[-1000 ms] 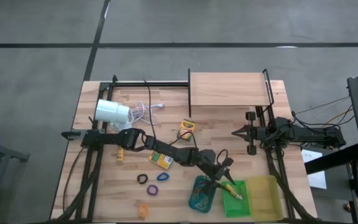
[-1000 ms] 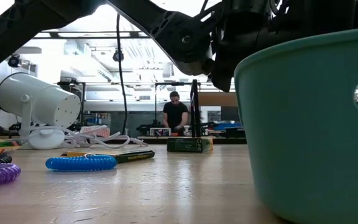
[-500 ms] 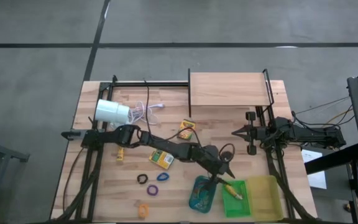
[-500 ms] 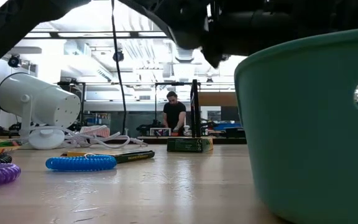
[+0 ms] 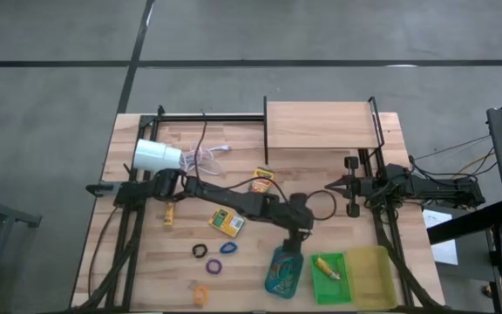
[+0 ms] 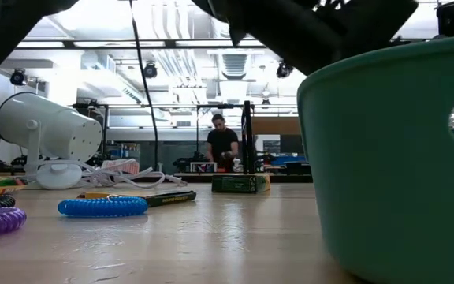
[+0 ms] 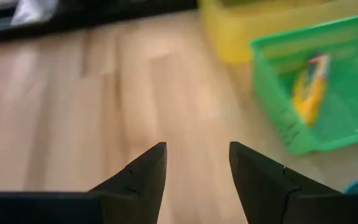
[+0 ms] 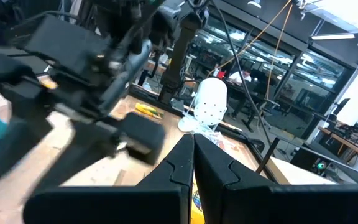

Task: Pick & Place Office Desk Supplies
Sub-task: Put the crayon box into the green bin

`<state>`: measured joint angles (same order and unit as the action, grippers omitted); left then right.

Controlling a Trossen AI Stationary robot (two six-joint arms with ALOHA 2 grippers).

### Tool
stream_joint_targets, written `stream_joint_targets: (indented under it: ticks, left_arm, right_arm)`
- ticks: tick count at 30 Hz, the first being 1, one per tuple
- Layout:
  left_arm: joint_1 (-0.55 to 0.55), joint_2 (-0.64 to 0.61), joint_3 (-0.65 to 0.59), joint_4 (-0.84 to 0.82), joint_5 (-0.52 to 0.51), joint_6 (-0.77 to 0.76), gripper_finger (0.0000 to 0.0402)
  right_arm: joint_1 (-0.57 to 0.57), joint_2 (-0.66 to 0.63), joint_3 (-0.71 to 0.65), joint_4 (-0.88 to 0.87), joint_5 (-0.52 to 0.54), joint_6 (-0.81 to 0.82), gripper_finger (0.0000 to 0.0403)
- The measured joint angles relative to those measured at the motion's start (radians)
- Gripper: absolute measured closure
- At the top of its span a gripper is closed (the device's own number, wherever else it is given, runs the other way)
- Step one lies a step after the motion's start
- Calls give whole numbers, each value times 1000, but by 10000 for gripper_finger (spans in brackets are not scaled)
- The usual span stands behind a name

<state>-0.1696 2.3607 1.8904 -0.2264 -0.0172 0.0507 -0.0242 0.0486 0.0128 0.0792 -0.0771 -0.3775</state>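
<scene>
Your left gripper [image 7: 194,163] hangs over bare table [image 7: 73,112], jaws released and holding nothing. Ahead of them and off to one side, a yellow crayon lies in the green tray [image 7: 278,106], well clear of both fingertips. Your right gripper [image 8: 192,155] waits at the table's right edge, jaws clenched, empty.

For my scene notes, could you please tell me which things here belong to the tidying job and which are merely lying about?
Job: crayon boxes; loops, black, blue, purple, orange; crayon in green tray.
Lying about: white lamp, its cord, wooden shelf.
</scene>
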Motion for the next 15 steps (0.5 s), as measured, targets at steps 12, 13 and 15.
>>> stream_joint_targets:
  ticks: [12, 13, 15]
  left_arm:
    - [-14, -207, -292, 51, -222, -124, 223]
    - [-15, -245, -351, 92, -235, -135, 223]
    - [-20, -321, -475, 166, -268, -163, 223]
  right_arm:
    - [0, 0, 0, 0, 0, 0, 394]
    - [0, 0, 0, 0, 0, 0, 394]
    - [0, 0, 0, 0, 0, 0, 394]
